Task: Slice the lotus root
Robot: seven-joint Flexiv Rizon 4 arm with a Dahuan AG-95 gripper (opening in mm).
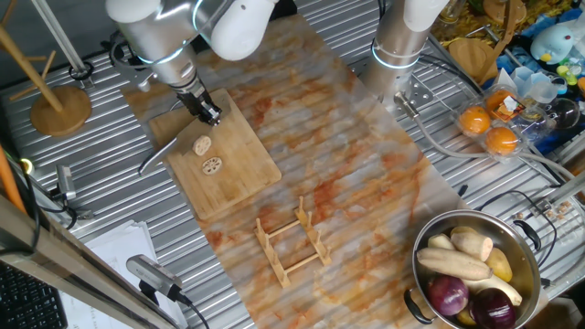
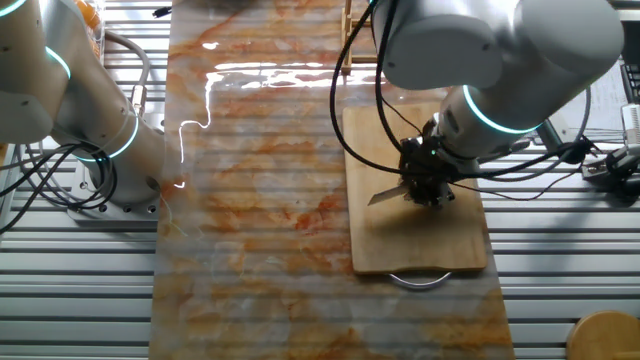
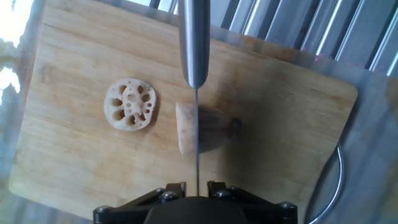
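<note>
The lotus root (image 3: 211,127) is a stubby tan chunk lying on the wooden cutting board (image 3: 292,112). One cut slice (image 3: 130,104) with a ring of holes lies flat just in front of it. My gripper (image 3: 196,186) is shut on a knife (image 3: 196,37), whose thin blade stands edge-on across the chunk near its cut end. In one fixed view the gripper (image 1: 206,110) is just above the chunk (image 1: 202,144) and the slice (image 1: 212,165). In the other fixed view the gripper (image 2: 425,185) hides the root, and the knife (image 2: 385,195) sticks out to the left.
A wooden rack (image 1: 292,239) stands on the mat in front of the board (image 1: 238,169). A steel pot (image 1: 526,239) at the front right holds whole roots and purple onions. Oranges (image 1: 489,128), a second arm's base (image 1: 402,46) and a wooden stand (image 1: 59,105) ring the area.
</note>
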